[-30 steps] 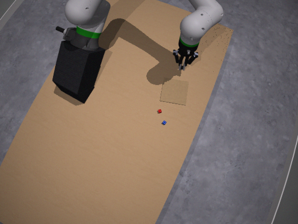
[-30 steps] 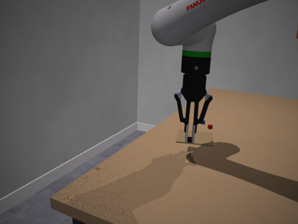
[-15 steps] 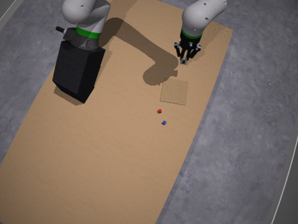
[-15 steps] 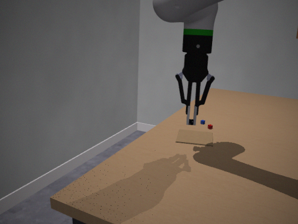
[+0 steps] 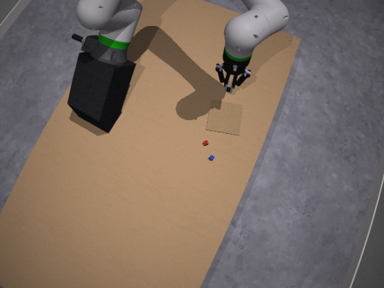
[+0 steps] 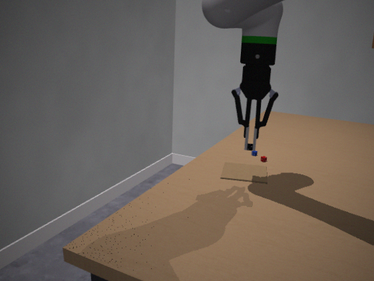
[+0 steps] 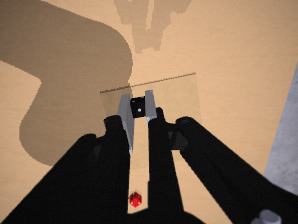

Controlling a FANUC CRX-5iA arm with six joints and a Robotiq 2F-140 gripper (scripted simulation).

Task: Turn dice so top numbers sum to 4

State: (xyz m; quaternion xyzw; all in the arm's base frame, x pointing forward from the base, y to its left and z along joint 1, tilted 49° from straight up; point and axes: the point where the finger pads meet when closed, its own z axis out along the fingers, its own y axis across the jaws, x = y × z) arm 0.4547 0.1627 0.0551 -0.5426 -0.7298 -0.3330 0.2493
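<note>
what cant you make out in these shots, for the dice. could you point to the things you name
- Red die (image 5: 206, 142) (image 6: 263, 159) (image 7: 135, 199): top number too small in the top view
- Blue die (image 5: 212, 157) (image 6: 254, 153): out of the wrist view
- Black die (image 5: 228, 89) (image 6: 249, 146) (image 7: 138, 107): sides against the claw's (image 5: 228, 89) (image 6: 250, 147) (image 7: 138, 106) fingers hidden, wrist view

The wooden bench (image 5: 150, 191) (image 6: 316, 146) (image 7: 220, 40) carries a thin square mat (image 5: 225, 118) (image 6: 244, 172) (image 7: 180, 102); near the mat lie a red die (image 5: 206, 142) (image 6: 263, 159) (image 7: 135, 199) and a blue die (image 5: 212, 157) (image 6: 254, 153).
</note>
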